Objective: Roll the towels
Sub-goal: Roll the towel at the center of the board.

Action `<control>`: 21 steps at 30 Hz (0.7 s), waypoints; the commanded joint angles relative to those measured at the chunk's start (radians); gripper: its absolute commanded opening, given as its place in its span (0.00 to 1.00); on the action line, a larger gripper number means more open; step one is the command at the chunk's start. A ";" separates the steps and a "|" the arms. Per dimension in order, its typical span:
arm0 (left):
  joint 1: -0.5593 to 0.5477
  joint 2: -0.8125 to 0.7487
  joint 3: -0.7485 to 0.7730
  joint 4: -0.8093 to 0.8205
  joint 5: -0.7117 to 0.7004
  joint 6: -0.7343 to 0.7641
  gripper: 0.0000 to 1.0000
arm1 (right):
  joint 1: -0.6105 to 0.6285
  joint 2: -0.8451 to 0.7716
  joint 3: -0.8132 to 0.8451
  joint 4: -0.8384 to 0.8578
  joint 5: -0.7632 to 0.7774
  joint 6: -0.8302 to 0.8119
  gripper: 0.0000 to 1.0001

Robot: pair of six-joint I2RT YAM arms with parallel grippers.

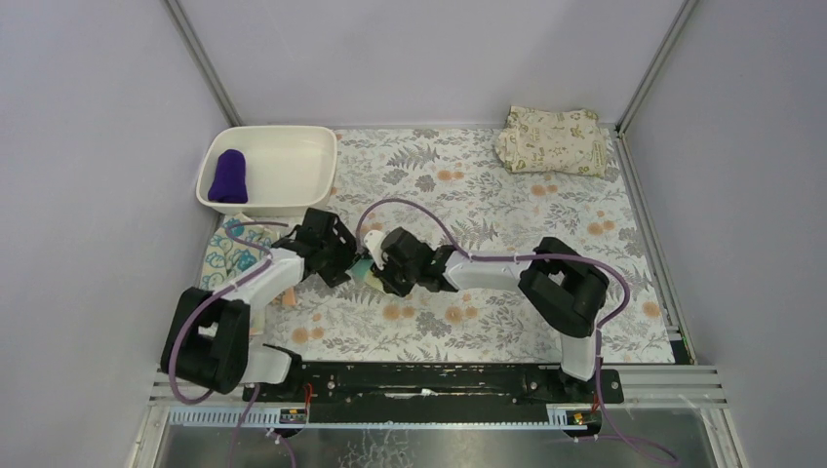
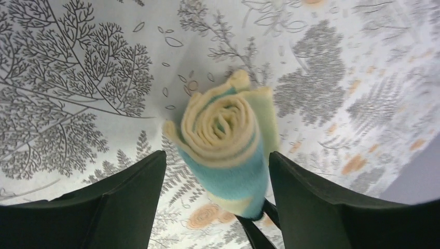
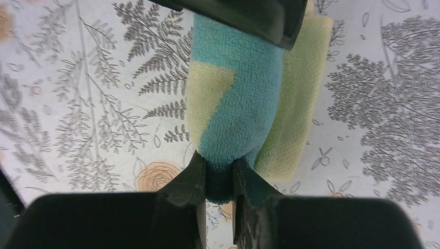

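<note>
Holding the yellow towel (image 2: 223, 150) tight in its roll is, by my judgement, the job of this step. It is wound up already, its spiral end facing the left wrist camera, and one flap lies loose along its side. It rests on the middle of the table (image 1: 488, 322), between the two arms. To do this well, the pinch should sit across the whole thickness of the roll rather than on the outer layer alone, or the layers may slide and the coil open. The loose flap is best turned underneath, so the roll's own weight pins it when it is set down. Any lift should be slow and level, since the grip is at one end and the far end can droop.

The right gripper (image 3: 220, 181) is closed narrow on the near end of the roll, its two thin fingers biting into the teal band. The left gripper (image 2: 215, 158) stands wide around the other end. Bare table shows between one finger and the cloth, while the other finger is just beside it, and I cannot tell whether they touch.

The purple towel (image 1: 229, 176) lies rolled in the white basin (image 1: 322, 156) at the far left. The teal towel (image 1: 229, 255) lies flat by the left arm, not yet rolled. A folded beige cloth (image 1: 551, 139) sits at the far right corner.
</note>
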 commanded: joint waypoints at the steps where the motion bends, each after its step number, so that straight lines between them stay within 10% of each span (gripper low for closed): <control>1: 0.024 -0.132 -0.029 -0.025 -0.044 -0.055 0.75 | -0.034 0.086 -0.043 -0.095 -0.293 0.161 0.08; 9: 0.048 -0.348 -0.100 -0.100 -0.039 -0.105 0.83 | -0.078 0.135 -0.022 -0.058 -0.403 0.306 0.05; 21: -0.047 -0.230 -0.187 0.095 0.040 -0.195 0.74 | -0.093 0.147 -0.006 -0.057 -0.376 0.389 0.04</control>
